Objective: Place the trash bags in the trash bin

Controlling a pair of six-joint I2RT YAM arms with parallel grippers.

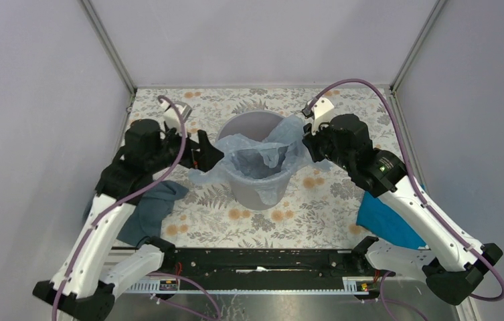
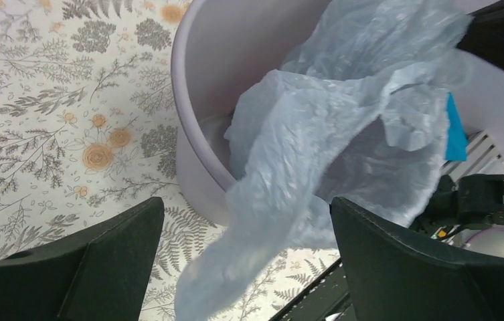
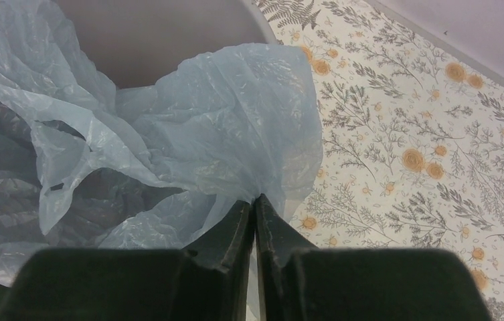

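Shut tight at the lens, the right jaws pinch a fold of the pale-blue trash bag [image 3: 189, 134], which lies crumpled in the mouth of the grey trash bin [image 1: 252, 125] and spills over its rim. The left jaws gape wide, with film hanging loose between them. The bin stands mid-tabletop [image 1: 316, 214], nearer the far edge. A teal-grey cloth [image 1: 152, 208] lies by the left edge and a bright blue cloth [image 1: 386, 224] by the right.
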